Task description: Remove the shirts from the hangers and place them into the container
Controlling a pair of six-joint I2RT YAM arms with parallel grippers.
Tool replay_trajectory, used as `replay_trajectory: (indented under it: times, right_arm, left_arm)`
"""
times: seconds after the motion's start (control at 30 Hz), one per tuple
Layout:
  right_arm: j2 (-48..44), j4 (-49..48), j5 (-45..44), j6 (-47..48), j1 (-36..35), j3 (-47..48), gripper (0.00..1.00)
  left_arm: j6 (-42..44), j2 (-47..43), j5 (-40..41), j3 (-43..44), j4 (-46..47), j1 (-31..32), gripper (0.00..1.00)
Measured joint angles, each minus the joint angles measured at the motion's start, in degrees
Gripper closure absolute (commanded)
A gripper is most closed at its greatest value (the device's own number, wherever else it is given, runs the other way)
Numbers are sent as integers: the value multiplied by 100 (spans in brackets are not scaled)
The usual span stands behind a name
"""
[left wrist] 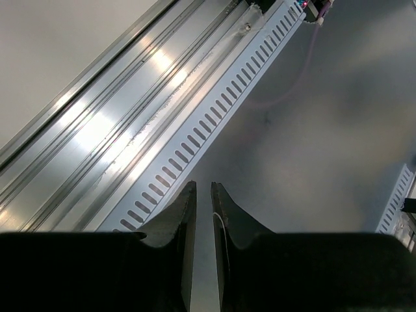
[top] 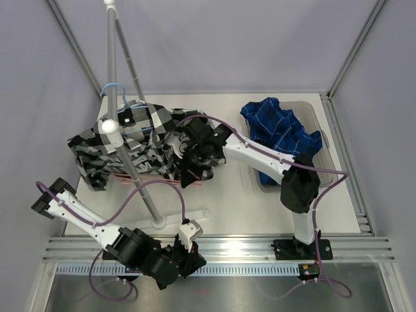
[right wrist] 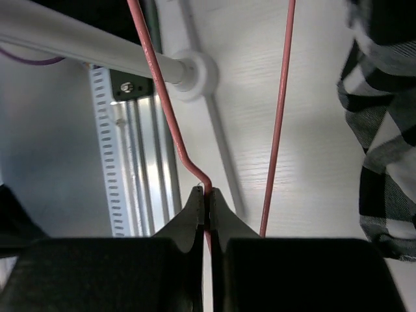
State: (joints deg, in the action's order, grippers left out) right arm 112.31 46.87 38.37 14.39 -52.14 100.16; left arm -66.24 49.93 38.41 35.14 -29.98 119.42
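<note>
The black, white and grey check shirt point(top: 130, 146) lies bunched at the left of the table round the rack, and its edge shows in the right wrist view point(right wrist: 383, 130). A pink hanger point(top: 130, 177) pokes out under it. My right gripper point(top: 188, 170) is shut on the pink hanger's wire point(right wrist: 281, 97), pinched at the fingertips point(right wrist: 208, 192). The light blue hanger point(top: 108, 87) hooks over the rack above the shirt. The blue plaid shirt point(top: 279, 133) lies in the see-through container point(top: 316, 116) at the right. My left gripper point(top: 194, 261) point(left wrist: 203, 185) hangs over the near rail, jaws a little apart with nothing between them.
A grey rack pole point(top: 130, 166) slants across the shirt to its foot point(top: 185, 218) on the table; its pole point(right wrist: 78, 45) passes close to my right gripper. Metal rails point(top: 260, 247) run along the near edge. Grey walls close in the sides.
</note>
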Motion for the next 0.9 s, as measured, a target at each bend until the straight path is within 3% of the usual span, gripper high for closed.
replay_trajectory:
  times: [0.37,0.7,0.9]
  right_arm:
    - [273,1526,1191,616,-116,1067,100]
    - [664,2004,1231,822,42,1823,100]
    - [885,2271,1235,942,216,2297,100]
  left_arm:
    - [345,-90,44,4,199,0,84]
    - [1080,1364,37,970,247,7,84]
    - [1069,468,48,404,501,7,84]
